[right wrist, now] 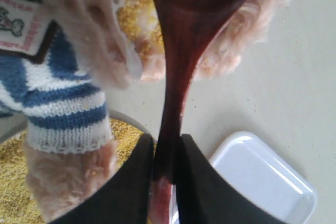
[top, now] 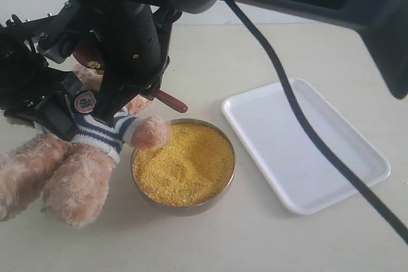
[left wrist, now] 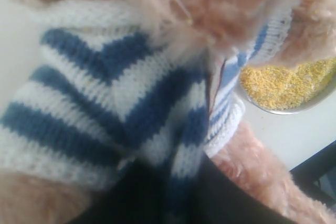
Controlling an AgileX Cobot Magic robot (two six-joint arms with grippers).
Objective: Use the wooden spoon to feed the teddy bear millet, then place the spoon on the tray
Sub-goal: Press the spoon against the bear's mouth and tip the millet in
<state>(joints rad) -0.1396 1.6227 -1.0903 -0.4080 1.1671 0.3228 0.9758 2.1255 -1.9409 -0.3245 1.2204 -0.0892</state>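
By the fluffy teddy bear (top: pixel 83 164), right pincer (right wrist: pixel 167 145) tight around slim wooden spoon (right wrist: pixel 181 40) (left pincer (left wrist: pixel 170 182) tight on its knit (left wrist: pixel 94 108))

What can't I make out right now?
Teddy bear face: exterior view, hidden behind the arms.
Wooden spoon bowl and its load: right wrist view, cut off by the picture edge.
Left gripper fingertips: left wrist view, a dark blur against the shirt.
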